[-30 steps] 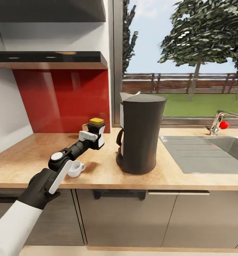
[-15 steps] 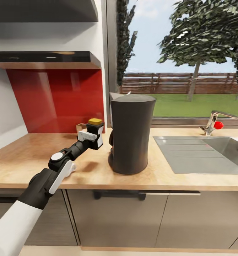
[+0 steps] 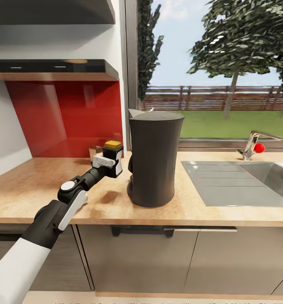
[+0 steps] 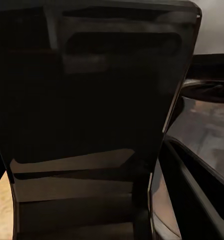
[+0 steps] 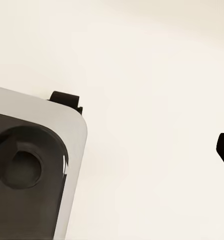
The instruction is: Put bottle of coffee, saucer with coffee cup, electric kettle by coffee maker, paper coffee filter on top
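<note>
The coffee maker [image 3: 153,157] stands upright on the bench [image 3: 209,202], left of the sink [image 3: 259,177], so that requirement looks met. My left arm reaches over the bench and its claw [image 3: 109,161] sits just left of the coffee maker, with the bottle of coffee [image 3: 112,145], told by its yellow lid, at the claw's tip near the red backsplash [image 3: 69,118]. I judge that I am in the placing step for the bottle.

From these views I cannot tell whether the left claw is clamped on the bottle or merely beside it, nor how wide it stands; the wrist body hides the fingers. The left wrist view gives a dark curved surface [image 4: 96,115] close to the lens, probably the bottle of coffee. The right wrist view offers a pale blank surface [image 5: 152,100] and a part of the robot's own housing [image 5: 31,175]; the right claw's opening I cannot judge.

A small brownish object [image 3: 94,151] behind the left claw is too hidden to name. The filter, saucer, cup and kettle remain to be placed, as far as I can judge.
</note>
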`<state>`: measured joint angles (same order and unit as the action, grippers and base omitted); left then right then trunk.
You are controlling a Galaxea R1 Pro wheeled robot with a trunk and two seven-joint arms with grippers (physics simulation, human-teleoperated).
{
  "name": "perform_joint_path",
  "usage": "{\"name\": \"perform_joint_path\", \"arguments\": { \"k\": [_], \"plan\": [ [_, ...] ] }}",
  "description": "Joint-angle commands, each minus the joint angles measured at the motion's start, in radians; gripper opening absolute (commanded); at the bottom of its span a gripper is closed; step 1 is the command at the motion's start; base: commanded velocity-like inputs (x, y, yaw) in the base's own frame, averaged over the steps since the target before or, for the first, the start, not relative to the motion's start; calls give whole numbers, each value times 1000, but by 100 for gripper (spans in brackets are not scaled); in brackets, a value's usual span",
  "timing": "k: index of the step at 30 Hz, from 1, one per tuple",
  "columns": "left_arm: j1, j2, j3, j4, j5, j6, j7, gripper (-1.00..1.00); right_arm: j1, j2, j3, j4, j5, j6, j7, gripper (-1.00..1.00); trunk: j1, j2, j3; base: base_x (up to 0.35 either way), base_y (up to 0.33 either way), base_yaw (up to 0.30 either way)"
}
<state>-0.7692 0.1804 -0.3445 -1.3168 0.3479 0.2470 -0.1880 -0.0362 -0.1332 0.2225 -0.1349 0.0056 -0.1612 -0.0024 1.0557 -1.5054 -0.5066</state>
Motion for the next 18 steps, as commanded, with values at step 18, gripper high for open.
{"name": "perform_joint_path", "arguments": {
  "k": [18],
  "plan": [
    [-1, 1, 0, 0, 9, 6, 28, -100, -1, 0, 3, 1, 1, -3, -1, 100, 42, -78, -38, 0, 0, 0]
  ]
}}
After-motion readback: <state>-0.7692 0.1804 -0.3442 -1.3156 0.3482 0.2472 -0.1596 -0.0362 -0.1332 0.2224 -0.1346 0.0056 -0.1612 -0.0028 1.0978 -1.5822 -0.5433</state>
